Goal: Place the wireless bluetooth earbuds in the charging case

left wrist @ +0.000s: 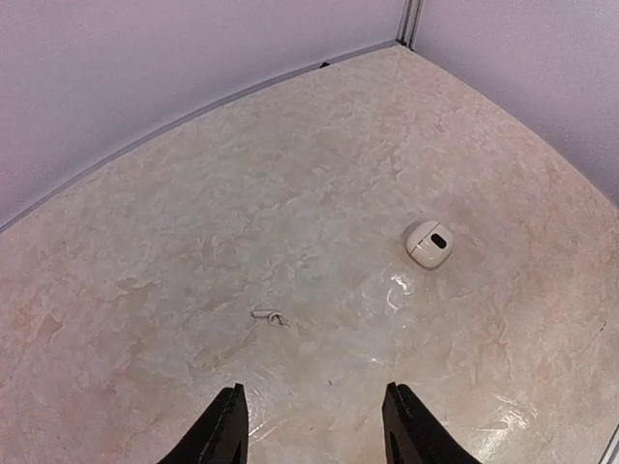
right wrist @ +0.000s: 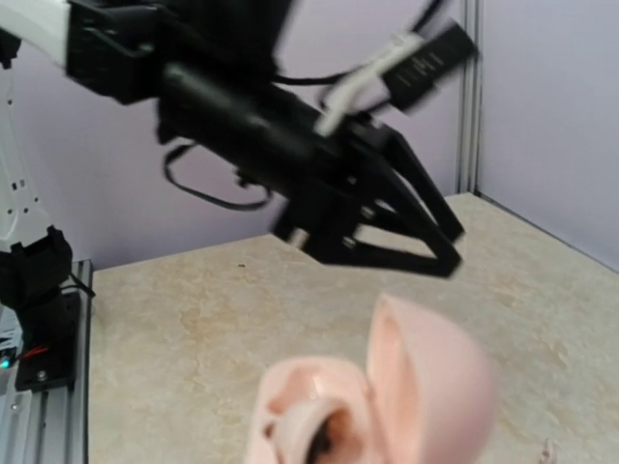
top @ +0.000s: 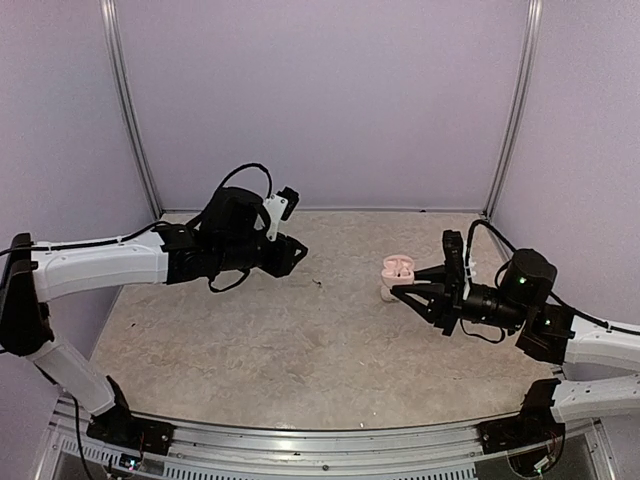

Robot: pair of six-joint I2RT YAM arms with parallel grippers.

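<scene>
The charging case (top: 398, 266) is open, pinkish-white, and held aloft at the tips of my right gripper (top: 400, 282). In the right wrist view the case (right wrist: 426, 387) fills the bottom centre, blurred, with its lid standing up on the right. One earbud (right wrist: 311, 437) sits in a well; the other well looks empty. My right fingers are hidden in that view. My left gripper (top: 297, 252) (left wrist: 314, 391) is open and empty, hovering high over the table's middle. A tiny whitish bit with a short stem (left wrist: 269, 315) lies on the table; I cannot tell if it is an earbud.
A small round whitish puck (left wrist: 429, 243) with a dark oval mark lies on the table, under the right gripper in the top view (top: 388, 293). Purple walls and metal corner posts (top: 510, 110) close in the table. The left gripper (right wrist: 450, 249) is side-on to the right wrist camera.
</scene>
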